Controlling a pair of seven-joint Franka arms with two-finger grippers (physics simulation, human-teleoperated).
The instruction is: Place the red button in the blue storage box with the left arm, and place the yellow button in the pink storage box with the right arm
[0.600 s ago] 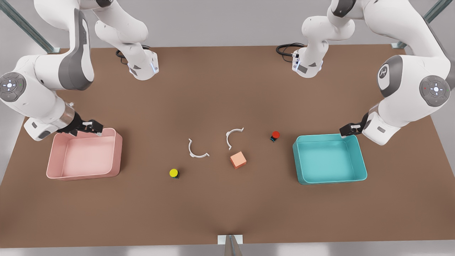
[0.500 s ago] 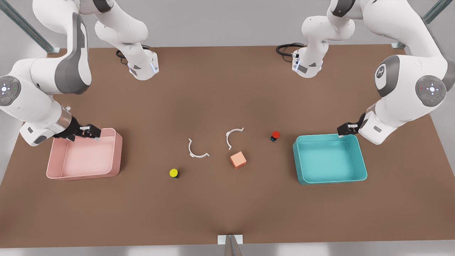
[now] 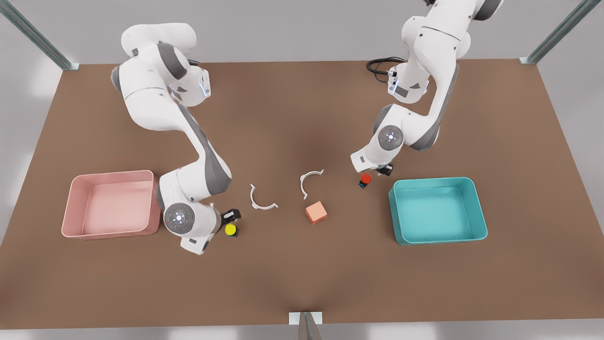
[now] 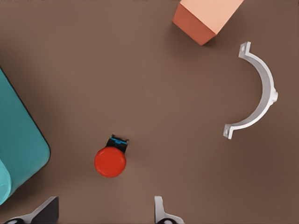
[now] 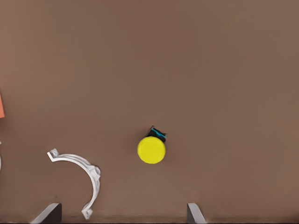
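The red button (image 3: 365, 180) stands on the brown table just left of the blue storage box (image 3: 436, 212) in the front view. My left gripper (image 3: 384, 170) hangs open right above and beside it. In the left wrist view the red button (image 4: 110, 161) lies just ahead of the left gripper (image 4: 103, 212), with the blue storage box's corner (image 4: 18, 154) alongside. The yellow button (image 3: 230, 229) sits to the right of the pink storage box (image 3: 113, 208). My right gripper (image 3: 231, 216) hovers open over it, and the yellow button (image 5: 151, 149) lies ahead of the right gripper (image 5: 121, 213).
A salmon-orange cube (image 3: 316, 212) rests between the two buttons. Two white curved clips (image 3: 261, 200) (image 3: 309, 182) lie near the table's middle. A black cable (image 3: 380, 63) loops at the back edge by the left arm's base.
Both arms have swung inward from the boxes' far corners. The left gripper now sits over the red button and the right gripper over the yellow button. The buttons have not moved.
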